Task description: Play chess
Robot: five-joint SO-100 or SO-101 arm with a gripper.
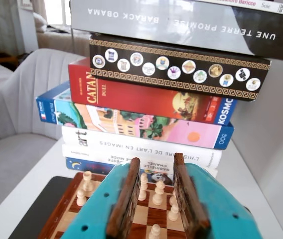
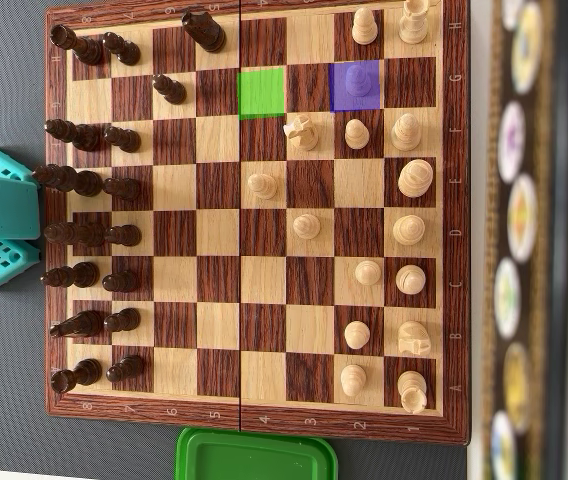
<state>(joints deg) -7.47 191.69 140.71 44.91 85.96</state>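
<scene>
Sixteen dark chessmen (image 2: 122,236) stand on the side of the chessboard (image 2: 254,415) nearest the pincer (image 1: 156,160). One dark piece (image 2: 204,30) and one dark pawn (image 2: 169,88) sit forward of their ranks. On the side farthest from the pincer I count fifteen light chessmen (image 2: 409,230) clearly, three of them advanced toward the middle. Two squares are tinted: one green square (image 2: 262,92) and one purple square (image 2: 357,85), which may cover a further pawn; I cannot tell.

The teal pincer hovers above the near edge of the board. Its two brown-padded fingers (image 1: 124,201) are moderately parted, with nothing between them.

Beyond the board's far edge rises one stack of at least eight books and game boxes (image 1: 146,97). One green lid (image 2: 254,455) lies just off the board's side, on the counter (image 1: 17,196).
</scene>
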